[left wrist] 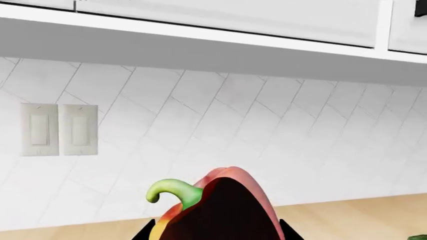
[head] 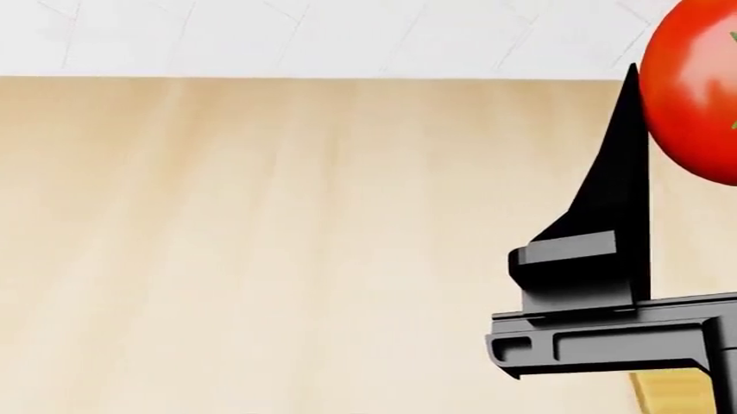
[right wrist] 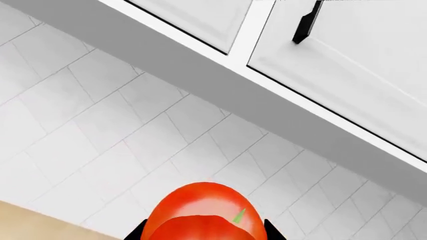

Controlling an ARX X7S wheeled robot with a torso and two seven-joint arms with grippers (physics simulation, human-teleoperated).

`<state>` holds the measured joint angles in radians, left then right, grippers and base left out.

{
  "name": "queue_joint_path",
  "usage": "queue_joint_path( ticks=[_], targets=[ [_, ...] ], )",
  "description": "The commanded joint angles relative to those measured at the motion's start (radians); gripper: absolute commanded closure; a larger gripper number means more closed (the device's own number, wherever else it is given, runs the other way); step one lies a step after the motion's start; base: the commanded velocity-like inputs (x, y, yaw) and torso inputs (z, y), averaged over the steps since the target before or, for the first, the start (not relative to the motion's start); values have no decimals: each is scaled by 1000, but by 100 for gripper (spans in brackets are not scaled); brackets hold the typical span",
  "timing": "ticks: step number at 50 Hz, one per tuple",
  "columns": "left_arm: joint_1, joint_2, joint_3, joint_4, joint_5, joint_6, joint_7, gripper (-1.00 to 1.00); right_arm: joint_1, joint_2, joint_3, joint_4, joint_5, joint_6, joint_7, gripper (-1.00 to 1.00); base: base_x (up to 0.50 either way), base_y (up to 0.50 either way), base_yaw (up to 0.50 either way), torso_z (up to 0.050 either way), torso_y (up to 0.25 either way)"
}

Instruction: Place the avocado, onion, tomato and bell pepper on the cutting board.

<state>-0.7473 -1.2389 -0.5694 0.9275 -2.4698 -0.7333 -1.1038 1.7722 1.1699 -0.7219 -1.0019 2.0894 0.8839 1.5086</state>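
Note:
In the left wrist view my left gripper [left wrist: 217, 233] is shut on the bell pepper [left wrist: 230, 205], a pinkish-red pepper with a curved green stem, held above the countertop. My right gripper [right wrist: 205, 231] is shut on the glossy red tomato [right wrist: 207, 212]. The head view shows the tomato [head: 696, 95] at the right edge beside one black finger [head: 616, 190]. A golden corner of the cutting board [head: 670, 392] shows below that gripper. The avocado's edge shows at the lower right of the left wrist view; the onion is out of view.
The pale wooden countertop [head: 265, 241] runs back to a white tiled backsplash [left wrist: 220, 120]. Two light switches [left wrist: 59, 129] sit on the wall under white upper cabinets [right wrist: 347, 65]. A green sliver [left wrist: 420, 237] at the counter's edge is the avocado.

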Motion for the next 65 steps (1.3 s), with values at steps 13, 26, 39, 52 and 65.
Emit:
queue_joint_path(
  ticks=[13,26,39,52,65],
  targets=[
    [-2,5,-7,-4,-12,6,-14,100,-7,6,1,-7,-16,7,-8,100,-1,-500,0,0,0],
    [-4,7,-10,-5,-13,4,-16,100,-12,9,1,-11,-21,6,-11,100,-1,-500,0,0,1],
    [-12,2,-3,-6,-13,8,-11,100,-8,-3,-3,-6,-19,10,-10,100,-1,-500,0,0,0],
    [-9,8,-14,-11,-16,-5,-13,100,-7,-6,-6,-8,-18,5,-11,100,-1,-500,0,0,1],
    [-16,1,62,-56,57,-30,36,100,-95,59,91,51,4,-138,-257,100,0,-169,0,1,0]
  ],
)
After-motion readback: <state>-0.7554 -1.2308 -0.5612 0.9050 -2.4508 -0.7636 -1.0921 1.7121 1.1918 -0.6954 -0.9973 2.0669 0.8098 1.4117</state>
